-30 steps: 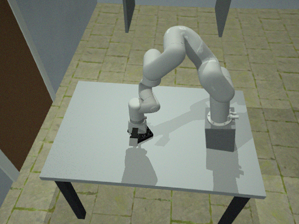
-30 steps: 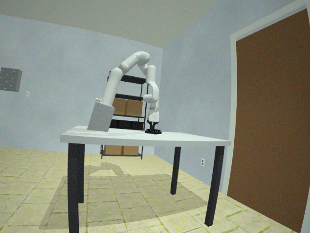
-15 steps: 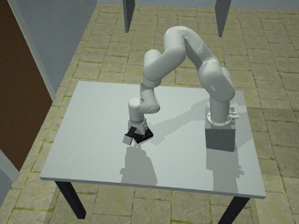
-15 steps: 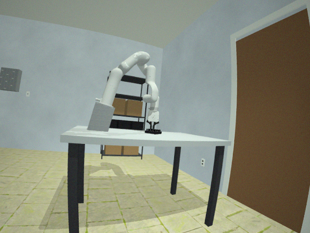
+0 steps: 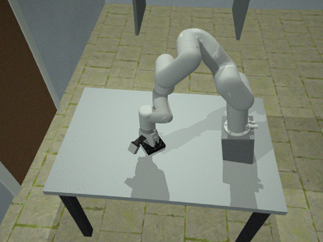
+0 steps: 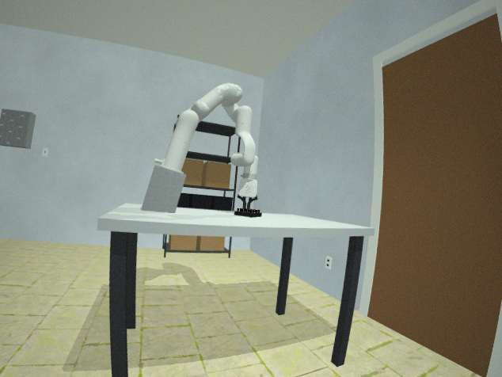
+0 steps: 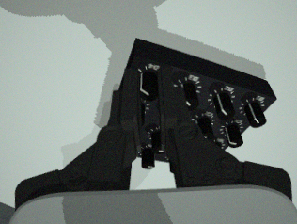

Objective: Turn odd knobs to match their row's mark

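The black knob box [image 5: 155,148] stands on the white table, near its middle left. It also shows in the exterior view [image 6: 247,212] and in the wrist view [image 7: 200,97]. My gripper [image 5: 150,143] reaches straight down onto the box. In the wrist view its two dark fingers are closed on either side of a small black knob [image 7: 148,151] at the far left corner of the box. Several other knobs with white lines [image 7: 225,116] show to the right of the fingers. The printed names are too dark and small to read, so I cannot tell which knob is held.
The arm's grey base block [image 5: 237,145] stands on the right of the table. A shelf with cardboard boxes [image 6: 204,174] stands behind the table. A brown door [image 6: 439,194] is on the side wall.
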